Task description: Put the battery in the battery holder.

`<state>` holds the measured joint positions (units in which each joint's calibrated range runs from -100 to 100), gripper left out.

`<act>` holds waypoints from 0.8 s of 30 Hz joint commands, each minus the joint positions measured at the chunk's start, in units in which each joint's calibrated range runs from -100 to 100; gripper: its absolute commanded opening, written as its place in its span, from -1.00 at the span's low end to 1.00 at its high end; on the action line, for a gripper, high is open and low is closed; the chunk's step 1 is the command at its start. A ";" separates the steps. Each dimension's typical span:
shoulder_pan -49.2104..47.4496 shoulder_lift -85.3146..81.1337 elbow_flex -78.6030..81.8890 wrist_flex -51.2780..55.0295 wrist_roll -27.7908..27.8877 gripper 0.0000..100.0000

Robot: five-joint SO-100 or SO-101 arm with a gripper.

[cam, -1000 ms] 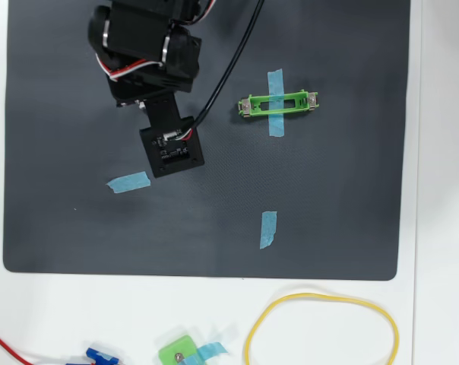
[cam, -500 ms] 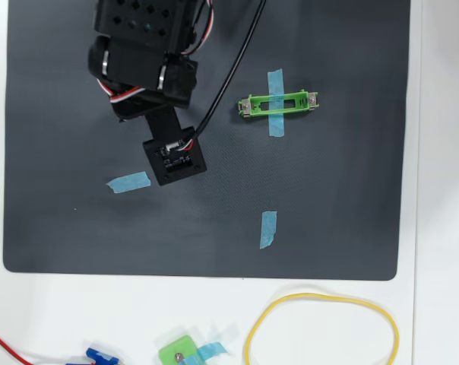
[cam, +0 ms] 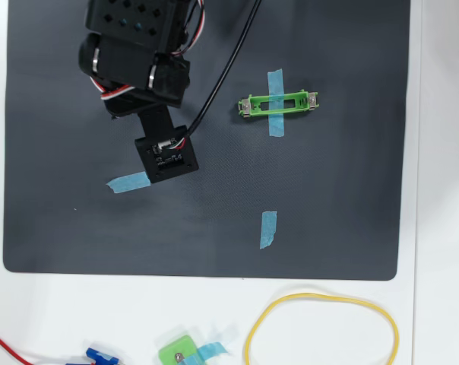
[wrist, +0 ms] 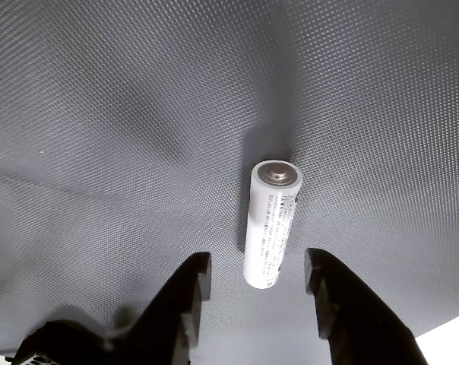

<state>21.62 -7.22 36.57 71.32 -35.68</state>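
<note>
Dark textured mat (cam: 328,213) covered most of the white surface (cam: 442,228). Wrist view: battery (wrist: 271,225) stood upright on the mat; end effector (wrist: 257,275) was open, one finger (wrist: 191,283) either side of the battery, not touching. Overhead view: arm (cam: 138,68) sat upper left; green battery holder (cam: 279,104) was well apart to the right, taped down by a blue strip (cam: 276,103).
</note>
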 commanded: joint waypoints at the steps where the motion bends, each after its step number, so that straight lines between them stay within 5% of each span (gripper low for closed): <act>1: 0.33 -0.16 -2.74 -0.69 0.26 -0.77; 24: 0.65 7.51 -2.83 -3.84 0.32 -0.77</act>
<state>21.62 0.42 35.48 67.96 -35.58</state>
